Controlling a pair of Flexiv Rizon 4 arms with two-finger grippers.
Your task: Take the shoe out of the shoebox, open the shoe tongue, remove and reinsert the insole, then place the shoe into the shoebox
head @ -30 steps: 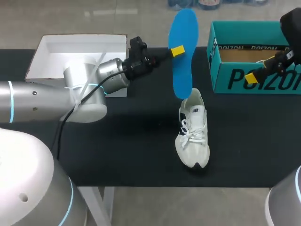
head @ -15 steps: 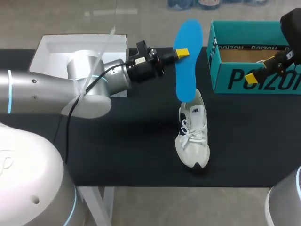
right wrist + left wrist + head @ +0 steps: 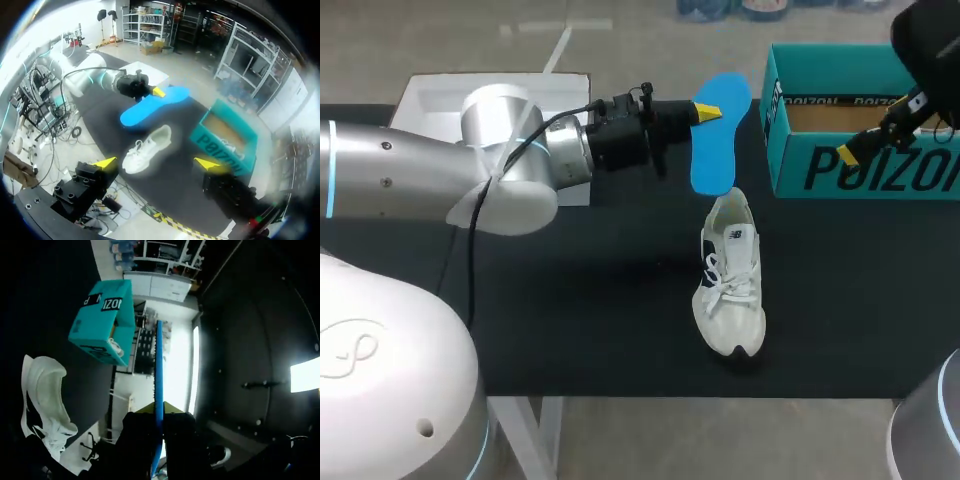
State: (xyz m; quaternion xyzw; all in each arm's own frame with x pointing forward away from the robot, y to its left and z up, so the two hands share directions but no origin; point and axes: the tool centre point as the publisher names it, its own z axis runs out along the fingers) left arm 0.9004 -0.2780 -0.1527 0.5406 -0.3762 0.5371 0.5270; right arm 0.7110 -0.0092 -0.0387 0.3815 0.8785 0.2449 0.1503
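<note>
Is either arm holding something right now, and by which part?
The left gripper holds the blue insole, jaws shut on its side edge near the end farther from the shoe. The right gripper is open, holding nothing.

Shoe (image 3: 728, 280) central on the table (image 3: 570, 320), insole (image 3: 717, 135) behind it, shoebox (image 3: 860, 175) back right, lid (image 3: 430, 100) back left

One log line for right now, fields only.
left tool: shut on insole, held above shoe heel | shoe: upright on table, outside shoebox | right tool: open, empty, near shoebox | insole: not in shoe
</note>
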